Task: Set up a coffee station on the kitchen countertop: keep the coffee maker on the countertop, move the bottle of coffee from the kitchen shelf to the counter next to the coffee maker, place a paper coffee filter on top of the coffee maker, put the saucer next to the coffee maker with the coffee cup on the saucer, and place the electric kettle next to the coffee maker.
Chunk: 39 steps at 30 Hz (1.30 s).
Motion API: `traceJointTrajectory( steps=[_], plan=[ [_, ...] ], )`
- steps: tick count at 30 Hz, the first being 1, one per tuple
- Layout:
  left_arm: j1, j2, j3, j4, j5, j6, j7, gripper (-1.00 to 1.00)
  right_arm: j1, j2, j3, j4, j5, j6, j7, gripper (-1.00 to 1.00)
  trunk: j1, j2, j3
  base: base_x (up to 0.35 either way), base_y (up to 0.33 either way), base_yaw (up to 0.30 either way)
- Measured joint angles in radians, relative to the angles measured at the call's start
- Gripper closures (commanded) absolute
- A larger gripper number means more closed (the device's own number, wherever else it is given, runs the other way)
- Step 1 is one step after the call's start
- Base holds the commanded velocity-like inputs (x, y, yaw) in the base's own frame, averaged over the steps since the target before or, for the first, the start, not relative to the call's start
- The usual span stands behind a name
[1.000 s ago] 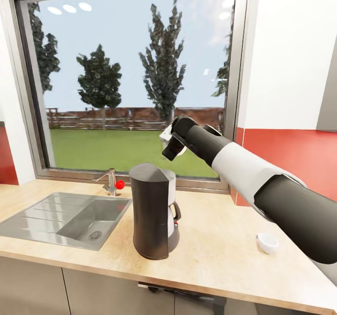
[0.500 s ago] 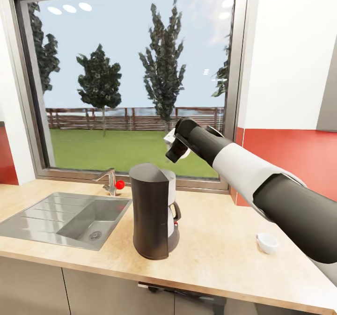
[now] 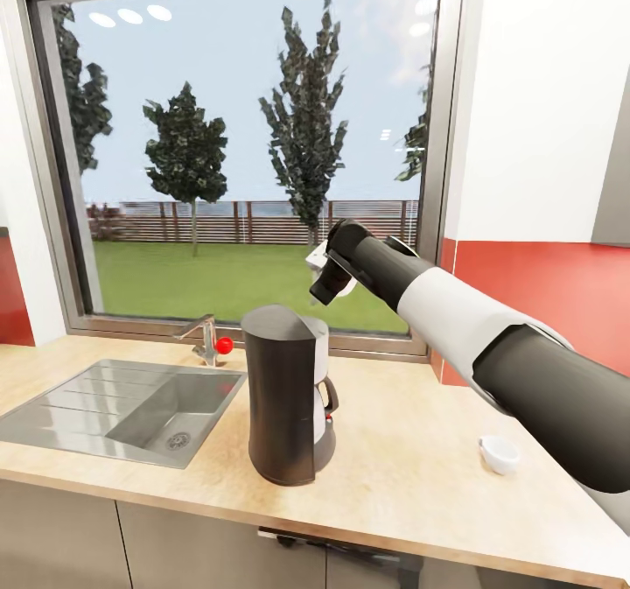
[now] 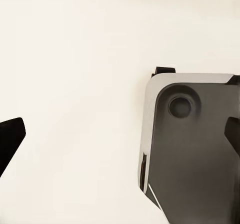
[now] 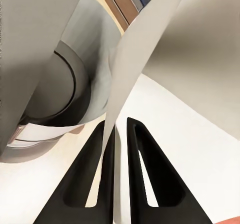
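One step: lower right gripper [image 3: 325,276], pinching paper coffee filter [image 5: 150,54], squarely onto coffee maker [image 3: 284,392], centre frame.

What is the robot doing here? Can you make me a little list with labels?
Right end effector: shut on the white paper coffee filter, held up above the machine
Coffee maker: tall dark grey rounded coffee maker, upright on the light wood-grain countertop, beside the steel sink
Cup: tiny white coffee cup on the countertop, apart from the machine
Filter on the machine: not yet
Left end effector: open, holding nothing
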Motion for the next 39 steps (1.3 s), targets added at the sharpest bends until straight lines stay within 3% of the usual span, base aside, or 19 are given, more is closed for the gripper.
traceJointTrajectory(
  steps=[14, 18, 21, 23, 30, 39],
  plan=[
    [0.0, 0.002, 0.0, 0.001, 0.0, 0.0, 0.0, -1.0, 0.0, 0.0, -0.001, 0.021, -0.008, 0.0, 0.038, 1.0, 0.0, 0.0, 0.0, 0.0, 0.0, 0.0],
    [0.015, -0.013, 0.005, -0.004, 0.0, -0.013, -0.004, -1.0, 0.023, -0.022, -0.023, 0.0, -0.023, -0.001, 0.019, 1.0, 0.0, 0.0, 0.0, 0.0, 0.0, 0.0],
    [0.017, -0.015, 0.01, 0.002, 0.009, -0.001, -0.007, -1.0, 0.028, -0.008, -0.036, -0.017, -0.04, 0.0, 0.025, 1.0, 0.0, 0.0, 0.0, 0.0, 0.0, 0.0],
    [0.018, -0.016, 0.012, 0.004, 0.016, 0.001, -0.007, -1.0, 0.017, 0.0, -0.024, -0.01, -0.029, 0.0, 0.037, 1.0, 0.0, 0.0, 0.0, 0.0, 0.0, 0.0],
    [0.018, -0.016, 0.016, 0.005, 0.042, 0.003, -0.007, -1.0, -0.023, 0.0, -0.062, 0.029, 0.019, 0.0, 0.061, 1.0, 0.0, 0.0, 0.0, 0.0, 0.0, 0.0],
    [0.04, -0.018, 0.016, 0.006, 0.044, 0.004, -0.005, -1.0, -0.026, 0.0, -0.112, 0.08, 0.028, 0.003, 0.058, 1.0, 0.0, 0.0, 0.0, 0.0, 0.0, 0.0]
  ],
)
